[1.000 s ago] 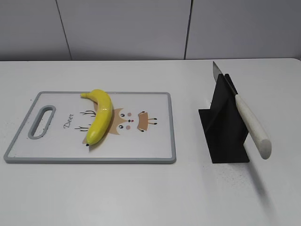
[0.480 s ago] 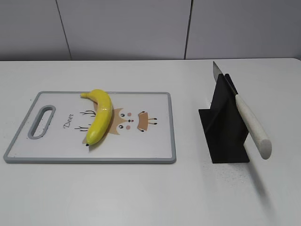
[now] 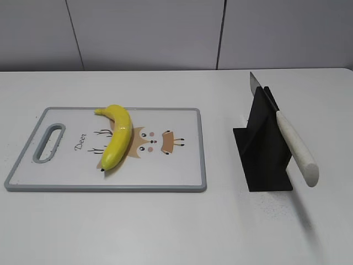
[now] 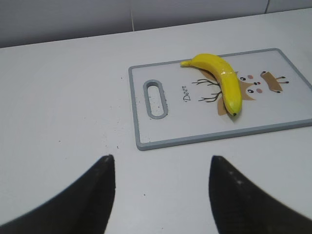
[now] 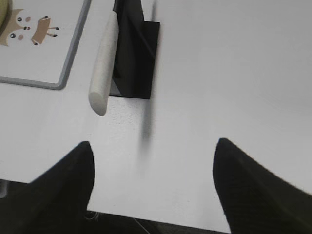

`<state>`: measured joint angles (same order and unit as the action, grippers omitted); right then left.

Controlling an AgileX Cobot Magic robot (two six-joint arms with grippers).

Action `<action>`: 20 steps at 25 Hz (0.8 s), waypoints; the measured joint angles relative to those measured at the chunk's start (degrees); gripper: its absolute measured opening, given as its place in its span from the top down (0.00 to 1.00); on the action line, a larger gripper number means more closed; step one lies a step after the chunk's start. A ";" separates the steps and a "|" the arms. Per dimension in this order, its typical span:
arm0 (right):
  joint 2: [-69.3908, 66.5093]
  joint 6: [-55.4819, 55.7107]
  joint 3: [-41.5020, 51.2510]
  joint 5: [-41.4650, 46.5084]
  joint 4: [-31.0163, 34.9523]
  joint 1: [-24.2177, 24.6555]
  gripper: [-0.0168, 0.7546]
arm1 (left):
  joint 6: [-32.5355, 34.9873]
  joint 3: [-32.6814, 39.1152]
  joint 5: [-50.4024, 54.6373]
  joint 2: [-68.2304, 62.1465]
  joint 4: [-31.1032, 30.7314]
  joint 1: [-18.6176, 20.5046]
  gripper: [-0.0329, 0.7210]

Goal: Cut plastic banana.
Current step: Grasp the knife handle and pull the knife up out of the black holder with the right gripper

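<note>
- Plastic banana (image 3: 116,137) lying flat on the cutting board (image 3: 165,179), over the deer print, toward the board's left half; long axis running from the stem at the far side to the dark tip at the near side, curved slightly.
- Knife (image 3: 287,134) resting in a black stand (image 3: 262,152) on the worktop (image 3: 165,232), well apart to the right of the board; blade pointing up and away, pale handle sticking out toward the near right, free of the stand.
- Left fingers (image 4: 161,195) spread wide and holding nothing; hovering over bare worktop near the board's handle slot (image 4: 155,99), banana ahead and to the right in the left wrist view.
- Right fingers (image 5: 153,185) likewise parted and empty; knife handle (image 5: 102,73) ahead and a little left of them, its butt end nearest.
- Judged from this: nothing begun yet; right side nearer the knife, left side nearer the banana, so likely knife pick-up by the right and steadying by the left.
- Plenty of bare worktop between board and stand for swinging the knife across; board rim and the stand's upright plate the edges to mind; cut best made across the banana's long axis.
</note>
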<state>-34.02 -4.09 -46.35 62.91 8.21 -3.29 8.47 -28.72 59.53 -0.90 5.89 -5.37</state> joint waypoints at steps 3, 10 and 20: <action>-5.65 1.40 -4.57 3.93 2.12 -0.06 0.23 | 0.00 0.00 0.00 0.00 0.00 0.00 0.17; -17.02 1.97 -10.58 5.08 4.17 -3.30 0.23 | -0.05 0.00 0.00 0.00 0.00 0.00 0.17; -34.97 2.02 -17.33 5.49 4.34 -13.13 0.24 | 0.01 0.00 0.00 0.00 0.04 0.00 0.17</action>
<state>-69.00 -2.07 -63.68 68.40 12.55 -16.42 8.48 -28.72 59.53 -0.90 5.93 -5.37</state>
